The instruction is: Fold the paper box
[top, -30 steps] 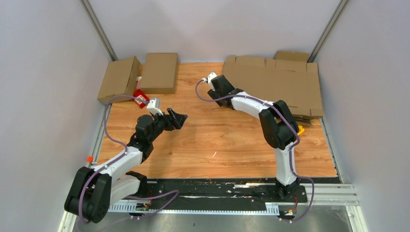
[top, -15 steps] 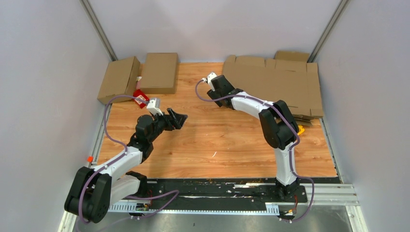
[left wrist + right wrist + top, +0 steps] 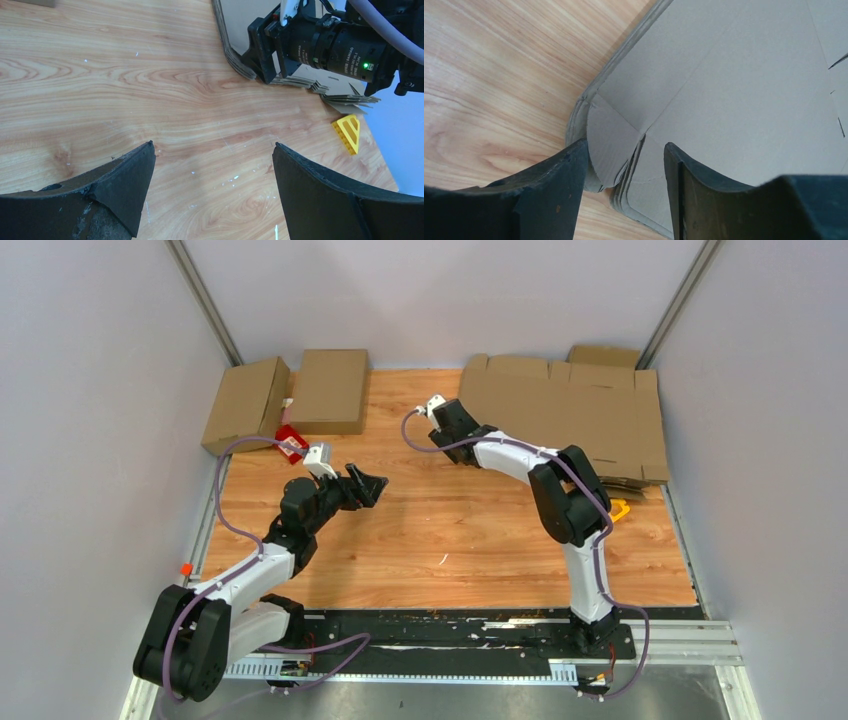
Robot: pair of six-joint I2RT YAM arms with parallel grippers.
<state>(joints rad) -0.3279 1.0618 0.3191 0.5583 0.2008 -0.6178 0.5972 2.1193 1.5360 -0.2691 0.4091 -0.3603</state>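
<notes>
Right claw [image 3: 624, 165]: fingers apart, set astride the near left corner of the flat cardboard stack [image 3: 580, 410]. The rounded corner flap [image 3: 611, 145] lies in the gap between them, and the left finger touches the stack's edge. I see no pinch on the sheet, so I log it as not gripping.

Left claw [image 3: 213, 146]: spread wide, holding nothing, hanging over bare wood of the table [image 3: 450, 530], well apart from the stack.

Where the work is: the cardboard lies at the far right of the table, several sheets deep, creases and slits showing, all panels flat. Two brown boxes [image 3: 330, 390] sit at the far left corner and look made up. A small yellow piece [image 3: 350, 132] lies near the stack's near edge.

Progress, my judgement: barely started on this sheet.
- Done: right arm brought to a corner.
- Left: take the top sheet alone, draw it onto open wood, raise the walls, tuck the flaps.

Concern: the corner plies lie tight together, so I may lift more than one.
</notes>
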